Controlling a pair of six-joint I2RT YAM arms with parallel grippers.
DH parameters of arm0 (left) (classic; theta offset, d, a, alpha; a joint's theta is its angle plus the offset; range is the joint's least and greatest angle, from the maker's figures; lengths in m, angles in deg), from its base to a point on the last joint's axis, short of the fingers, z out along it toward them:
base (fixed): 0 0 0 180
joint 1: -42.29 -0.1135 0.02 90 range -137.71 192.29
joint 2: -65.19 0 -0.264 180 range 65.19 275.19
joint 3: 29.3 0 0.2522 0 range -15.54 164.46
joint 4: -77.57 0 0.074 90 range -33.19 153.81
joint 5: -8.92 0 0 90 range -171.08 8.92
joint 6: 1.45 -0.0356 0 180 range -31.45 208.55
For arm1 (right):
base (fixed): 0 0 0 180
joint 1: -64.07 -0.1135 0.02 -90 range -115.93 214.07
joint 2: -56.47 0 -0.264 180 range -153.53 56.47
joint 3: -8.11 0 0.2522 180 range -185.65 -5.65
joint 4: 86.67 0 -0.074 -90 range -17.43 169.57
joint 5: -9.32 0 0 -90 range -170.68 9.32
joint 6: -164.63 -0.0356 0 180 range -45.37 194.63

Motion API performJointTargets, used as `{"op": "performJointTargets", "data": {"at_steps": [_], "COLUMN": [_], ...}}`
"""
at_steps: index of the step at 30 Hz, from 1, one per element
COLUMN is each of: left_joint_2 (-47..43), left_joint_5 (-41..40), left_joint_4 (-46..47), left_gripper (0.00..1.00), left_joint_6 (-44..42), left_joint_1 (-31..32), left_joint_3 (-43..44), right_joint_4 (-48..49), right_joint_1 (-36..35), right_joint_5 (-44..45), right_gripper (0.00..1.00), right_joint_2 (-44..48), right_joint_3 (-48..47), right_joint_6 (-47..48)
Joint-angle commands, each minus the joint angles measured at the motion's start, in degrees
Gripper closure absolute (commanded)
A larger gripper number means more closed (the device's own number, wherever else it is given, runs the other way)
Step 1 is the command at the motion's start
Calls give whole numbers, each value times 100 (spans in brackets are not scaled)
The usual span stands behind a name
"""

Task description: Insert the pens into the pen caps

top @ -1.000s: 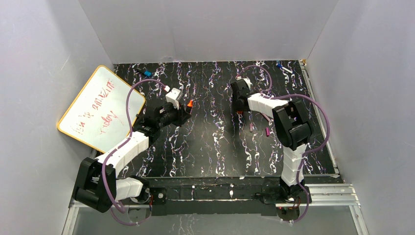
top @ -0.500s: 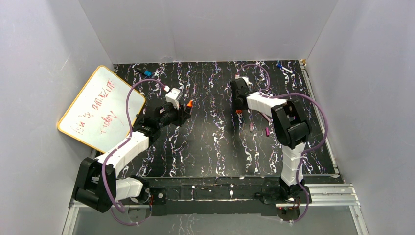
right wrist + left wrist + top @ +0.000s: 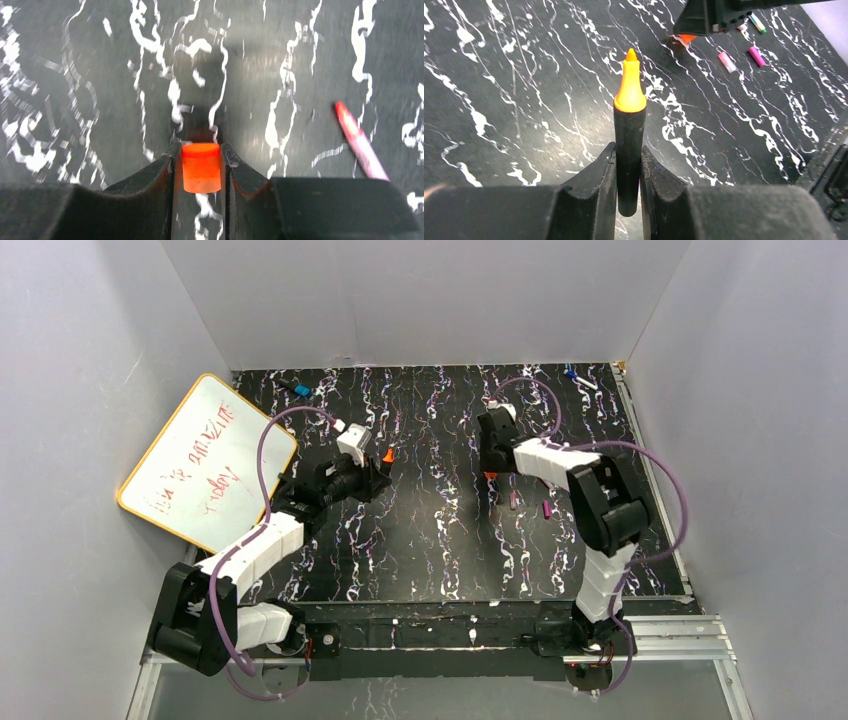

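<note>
My left gripper [image 3: 629,165] is shut on a black pen [image 3: 629,125], whose orange tip [image 3: 387,454] points up and toward the back wall. My right gripper [image 3: 200,147] is shut on a short orange pen cap [image 3: 201,167], held just above the table mid-right [image 3: 490,476]. The left wrist view shows that cap [image 3: 686,38] under the right gripper's fingers [image 3: 709,17], well apart from the pen tip. A magenta pen [image 3: 360,142] lies on the table to the right of the right gripper.
Two small magenta-pink pieces [image 3: 513,500] [image 3: 547,508] lie near the right arm. A whiteboard [image 3: 205,460] leans at the left wall. Small blue items sit at the back left [image 3: 300,390] and back right [image 3: 572,372]. White walls enclose the black marbled table [image 3: 430,540].
The right gripper's jaws have drawn in on the orange cap, and its arm has swung slightly right and nearer. The left gripper with the pen has barely moved.
</note>
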Motion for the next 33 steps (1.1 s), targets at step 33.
{"op": "performJointTargets", "data": {"at_steps": [33], "left_joint_2": [-1194], "left_joint_5": [-1279], "left_joint_4": [1454], "left_gripper": [100], "left_joint_6": [2003], "left_joint_1": [1353], "left_joint_3": [-1046], "right_joint_4": [1671], "right_joint_1": [-2973], "right_joint_5": [1704], "right_gripper": [91], "right_joint_2": [2836], "right_joint_3": [30], "right_joint_6": [-1489]}}
